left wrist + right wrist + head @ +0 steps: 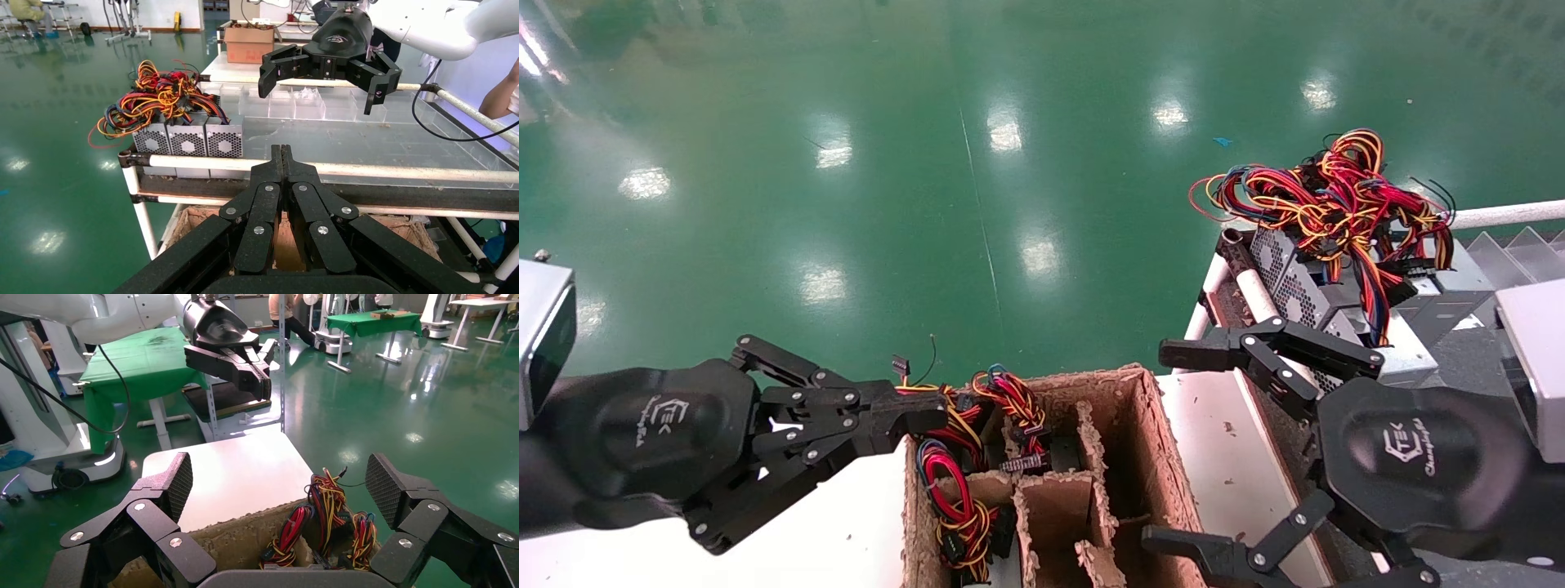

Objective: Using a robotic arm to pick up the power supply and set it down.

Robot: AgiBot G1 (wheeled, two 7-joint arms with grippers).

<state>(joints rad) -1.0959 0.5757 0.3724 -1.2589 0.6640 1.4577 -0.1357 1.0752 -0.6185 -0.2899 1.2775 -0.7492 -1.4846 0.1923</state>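
Observation:
Three grey power supplies (186, 139) with perforated ends stand side by side on a rack, a tangle of red, yellow and blue wires (153, 92) piled on top. In the head view they sit at the far right (1291, 286). My right gripper (1164, 445) hangs open over the gap between the cardboard box (1083, 380) and the rack, empty, short of the power supplies; its own view shows its pads (177, 484) wide apart above the box. My left gripper (928, 412) is shut on nothing at the box's left edge, with its fingers (281, 153) pressed together.
The divided cardboard box (245, 530) holds more wire bundles (324, 505) in its left compartments. White tabletop (846, 523) lies left of it. A white rail (428, 173) fronts the rack, clear trays (294, 104) behind. Green floor lies beyond.

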